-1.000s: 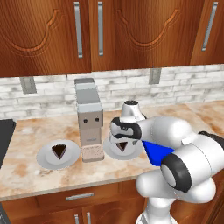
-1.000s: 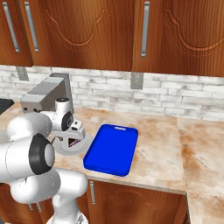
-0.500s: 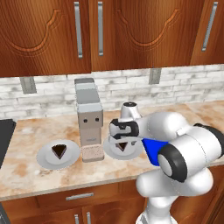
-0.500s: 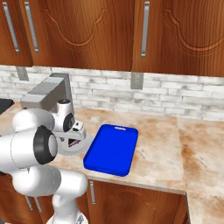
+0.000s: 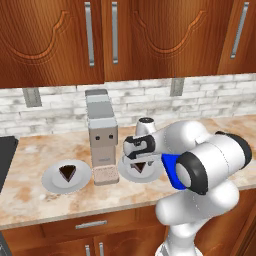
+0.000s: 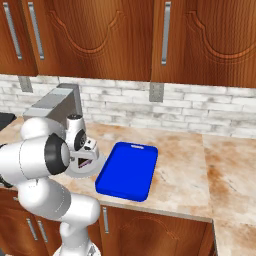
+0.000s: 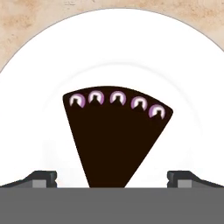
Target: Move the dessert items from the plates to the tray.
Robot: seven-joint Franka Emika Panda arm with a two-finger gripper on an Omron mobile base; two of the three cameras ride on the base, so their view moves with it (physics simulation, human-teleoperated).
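Two light plates lie on the counter. The left plate (image 5: 50,181) holds a dark cake slice (image 5: 66,171). On the right plate (image 5: 152,173) lies the other slice (image 5: 140,166). My gripper (image 5: 138,157) hangs open just above that slice. In the hand view the dark wedge (image 7: 116,135), with small pale decorations along its wide edge, rests on the white plate (image 7: 43,87). My fingertips (image 7: 41,178) stand apart on either side of the wedge's point. The blue tray (image 6: 127,170) lies bare to the right of this plate (image 6: 98,163), partly hidden by my arm in the left base view.
A grey boxy coffee machine (image 5: 102,135) stands between the two plates, close to the gripper's left. A brick backsplash and wooden cabinets rise behind the counter. A dark stovetop edge (image 5: 5,155) shows at far left. Bare counter (image 6: 220,175) extends right of the tray.
The hand has come down a little toward the right plate's slice, and the elbow has swung up and to the right. Plates, slices and tray have not moved.
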